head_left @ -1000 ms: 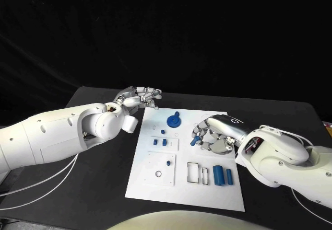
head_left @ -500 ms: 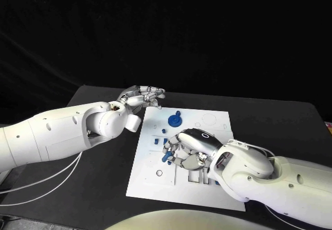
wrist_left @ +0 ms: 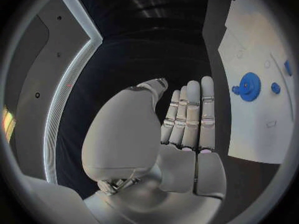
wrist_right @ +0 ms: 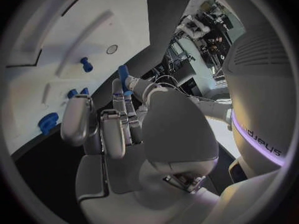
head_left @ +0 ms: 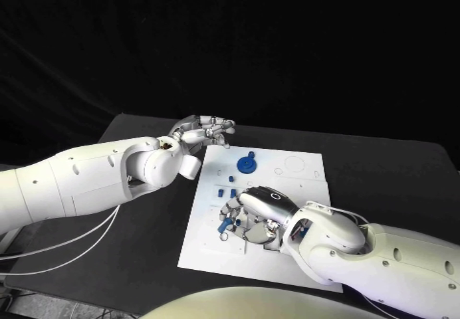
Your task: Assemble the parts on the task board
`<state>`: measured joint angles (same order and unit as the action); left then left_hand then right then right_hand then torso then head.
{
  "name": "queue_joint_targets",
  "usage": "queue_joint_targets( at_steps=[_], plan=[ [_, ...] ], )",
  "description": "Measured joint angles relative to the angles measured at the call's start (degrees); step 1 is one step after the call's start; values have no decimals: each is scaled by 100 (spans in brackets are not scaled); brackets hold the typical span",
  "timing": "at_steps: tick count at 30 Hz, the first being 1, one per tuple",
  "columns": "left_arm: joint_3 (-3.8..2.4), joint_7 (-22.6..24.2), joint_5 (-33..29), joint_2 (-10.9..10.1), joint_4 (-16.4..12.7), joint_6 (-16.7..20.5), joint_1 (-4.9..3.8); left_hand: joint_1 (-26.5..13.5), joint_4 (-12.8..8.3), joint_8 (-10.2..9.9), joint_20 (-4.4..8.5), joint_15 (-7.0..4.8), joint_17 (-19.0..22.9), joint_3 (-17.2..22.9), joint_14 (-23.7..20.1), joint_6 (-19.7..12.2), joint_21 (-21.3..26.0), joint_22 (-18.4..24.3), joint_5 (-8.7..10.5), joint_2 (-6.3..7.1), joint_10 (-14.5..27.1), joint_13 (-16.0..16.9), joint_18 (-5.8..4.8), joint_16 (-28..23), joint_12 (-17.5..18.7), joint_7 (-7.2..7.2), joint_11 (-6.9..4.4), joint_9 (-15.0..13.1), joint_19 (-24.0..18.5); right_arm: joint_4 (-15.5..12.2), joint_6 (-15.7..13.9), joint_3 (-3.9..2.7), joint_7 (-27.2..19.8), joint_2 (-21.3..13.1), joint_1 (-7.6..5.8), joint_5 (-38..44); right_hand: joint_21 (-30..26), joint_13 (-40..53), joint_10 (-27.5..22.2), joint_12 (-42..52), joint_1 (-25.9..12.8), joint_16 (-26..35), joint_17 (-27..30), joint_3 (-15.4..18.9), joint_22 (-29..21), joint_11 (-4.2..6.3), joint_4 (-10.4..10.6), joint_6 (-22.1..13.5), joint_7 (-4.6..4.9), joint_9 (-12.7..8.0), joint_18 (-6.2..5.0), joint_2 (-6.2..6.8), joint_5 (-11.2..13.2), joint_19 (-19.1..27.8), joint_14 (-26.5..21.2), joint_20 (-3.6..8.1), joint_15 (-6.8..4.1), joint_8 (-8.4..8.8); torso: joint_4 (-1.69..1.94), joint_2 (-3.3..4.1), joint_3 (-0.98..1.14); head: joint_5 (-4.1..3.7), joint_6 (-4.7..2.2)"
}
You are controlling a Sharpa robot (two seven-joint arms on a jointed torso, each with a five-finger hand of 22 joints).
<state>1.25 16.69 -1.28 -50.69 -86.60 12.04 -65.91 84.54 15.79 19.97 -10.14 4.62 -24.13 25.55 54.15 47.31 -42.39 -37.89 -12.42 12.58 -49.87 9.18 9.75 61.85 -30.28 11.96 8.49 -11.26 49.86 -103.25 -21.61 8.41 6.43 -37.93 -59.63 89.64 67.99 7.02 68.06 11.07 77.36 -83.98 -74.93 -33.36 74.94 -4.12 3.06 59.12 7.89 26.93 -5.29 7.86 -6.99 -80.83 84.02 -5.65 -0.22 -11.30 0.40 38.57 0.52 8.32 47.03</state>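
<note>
Two silver many-fingered hands are at the flat white rectangular task board (head_left: 288, 169) on the black table (head_left: 383, 173). The board carries a round blue gear-shaped part (head_left: 247, 163) near its far edge, a few small blue peg-like parts (head_left: 226, 193) just nearer than the gear, and outlined recesses; what lies in the recesses under the right arm is hidden in the head view.

The right hand (head_left: 247, 216) hovers well above the middle of the board, its fingers curled and pinching a small blue cylindrical part (head_left: 223, 226) at the fingertips, above the board's left half. The right wrist view shows that part (wrist_right: 123, 73) held upright between thumb and fingertip, and past it several small blue pegs (wrist_right: 85, 63) standing on the board, a small round hole (wrist_right: 112, 49) and long rectangular recesses; whether these hold anything cannot be told.

The left hand (head_left: 203, 133) is off the board, above the table just beyond the board's far left corner. Its wrist view shows the fingers (wrist_left: 190, 114) straight and side by side with the thumb apart, holding nothing, and the blue gear (wrist_left: 249, 86) lying flat on the board with a small blue round part (wrist_left: 275, 88) beside it
</note>
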Motion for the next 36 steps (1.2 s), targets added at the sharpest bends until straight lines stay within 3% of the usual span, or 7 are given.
queue_joint_targets(
  at_steps=[16,36],
  plan=[
    [0,0,0,-3,-2,-5,0,0,0,0,0,0,0,0,0,0,0,0,0,0,0,0,0,0,0,0,0,1,0,156,385,32,150,95,58,343,-23,-4,1,-21,-30,0,8,1,-1,-1,-1,14,-5,1,0,32,-32,0,0,0,0,-12,-7,2,9,23,44],
    [0,-5,0,-12,-7,-8,0,0,0,0,0,0,0,0,0,0,0,0,0,0,0,0,0,0,0,0,0,2,0,305,414,52,368,284,161,628,-23,-2,1,-20,-46,0,8,8,-3,-1,-6,4,3,3,0,62,-30,0,0,0,0,-23,-2,3,7,23,75]
  ],
)
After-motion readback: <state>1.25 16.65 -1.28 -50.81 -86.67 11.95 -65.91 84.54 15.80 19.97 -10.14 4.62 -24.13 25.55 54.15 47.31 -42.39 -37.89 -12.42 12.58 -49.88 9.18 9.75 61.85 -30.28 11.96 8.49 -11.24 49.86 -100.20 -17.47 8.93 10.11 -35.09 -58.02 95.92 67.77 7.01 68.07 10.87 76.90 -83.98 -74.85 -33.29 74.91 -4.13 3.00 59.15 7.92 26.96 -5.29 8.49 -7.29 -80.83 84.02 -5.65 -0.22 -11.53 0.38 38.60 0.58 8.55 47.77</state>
